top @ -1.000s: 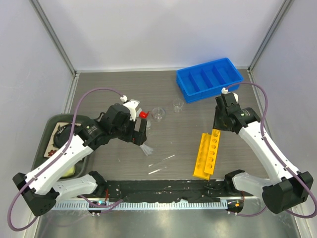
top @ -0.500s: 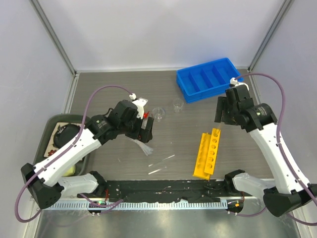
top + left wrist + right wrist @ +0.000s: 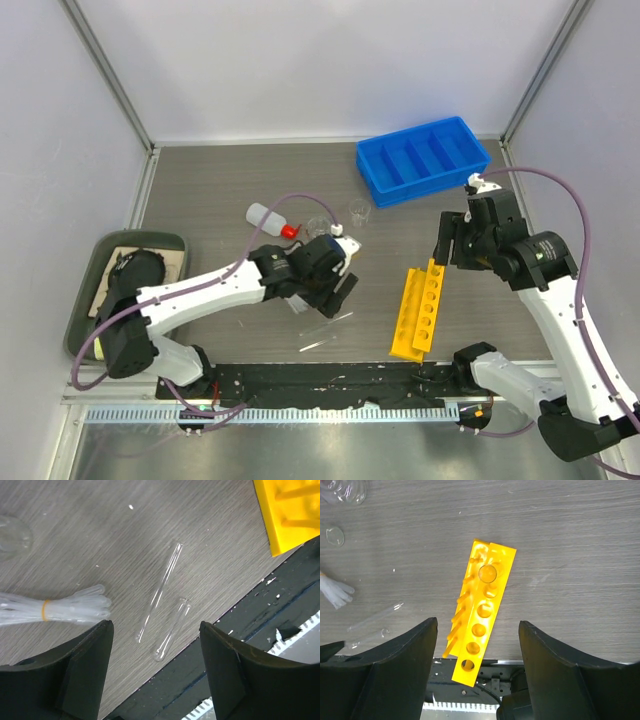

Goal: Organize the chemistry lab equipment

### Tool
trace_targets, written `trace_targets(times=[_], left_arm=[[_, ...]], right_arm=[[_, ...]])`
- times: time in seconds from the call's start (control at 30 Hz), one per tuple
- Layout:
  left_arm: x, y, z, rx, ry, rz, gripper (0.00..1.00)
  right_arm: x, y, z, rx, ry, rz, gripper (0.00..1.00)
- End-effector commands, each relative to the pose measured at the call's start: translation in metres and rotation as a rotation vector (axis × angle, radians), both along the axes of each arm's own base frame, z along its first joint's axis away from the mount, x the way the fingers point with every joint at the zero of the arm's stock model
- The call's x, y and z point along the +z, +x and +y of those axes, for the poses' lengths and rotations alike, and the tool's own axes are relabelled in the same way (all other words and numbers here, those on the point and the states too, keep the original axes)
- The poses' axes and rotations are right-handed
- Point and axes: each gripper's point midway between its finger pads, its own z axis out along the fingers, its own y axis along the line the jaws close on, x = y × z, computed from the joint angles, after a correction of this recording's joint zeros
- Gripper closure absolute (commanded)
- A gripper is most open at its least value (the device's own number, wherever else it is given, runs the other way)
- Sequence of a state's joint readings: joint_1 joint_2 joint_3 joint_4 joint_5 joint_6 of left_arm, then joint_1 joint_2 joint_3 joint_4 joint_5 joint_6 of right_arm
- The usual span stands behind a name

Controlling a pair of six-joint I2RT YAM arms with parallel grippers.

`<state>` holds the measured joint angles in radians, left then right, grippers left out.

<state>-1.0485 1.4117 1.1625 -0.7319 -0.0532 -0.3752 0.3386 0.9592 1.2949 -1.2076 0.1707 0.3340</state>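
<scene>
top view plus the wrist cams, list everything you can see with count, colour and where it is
compartmented bin: 1, blue, far right of the table
squeeze bottle: 1, white with red nozzle, lying on its side mid-table
small beakers: 2, clear glass, between the bottle and the bin
holed rack: 1, yellow, near right, by the front edge
pipette bundle: 1, clear with a yellow band, on the table by the left gripper
glass tubes: 2, clear, loose near the front edge
tray: 1, dark green, left edge, contents unclear
table: 1, grey wood-grain
left gripper: 1, black, open above the tubes
right gripper: 1, black, open above the rack
</scene>
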Motion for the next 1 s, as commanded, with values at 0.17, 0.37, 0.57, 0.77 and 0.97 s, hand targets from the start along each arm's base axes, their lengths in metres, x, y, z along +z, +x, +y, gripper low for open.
trace_targets(times=[0.17,0.37,0.57,0.77,0.97], left_arm=[[-0.043,0.0,-0.023,-0.05,0.113,-0.117,0.29],[-0.075,0.0,-0.014,-0.044,0.17,-0.112,0.32],[-0.087,-0.004,-0.008,-0.031,0.159,-0.108,0.35],[-0.097,-0.011,-0.003,-0.032,0.162,-0.084,0.39],[-0.106,-0.019,0.001,-0.04,0.16,-0.071,0.42]], right_arm=[[0.011,-0.018,0.019,0.107,0.101,-0.029,0.28],[0.008,-0.025,0.021,0.127,0.12,-0.024,0.28],[0.008,-0.03,0.025,0.151,0.142,-0.023,0.28],[0.008,-0.03,0.027,0.155,0.149,-0.022,0.29],[0.004,-0.03,0.028,0.152,0.154,-0.015,0.3]])
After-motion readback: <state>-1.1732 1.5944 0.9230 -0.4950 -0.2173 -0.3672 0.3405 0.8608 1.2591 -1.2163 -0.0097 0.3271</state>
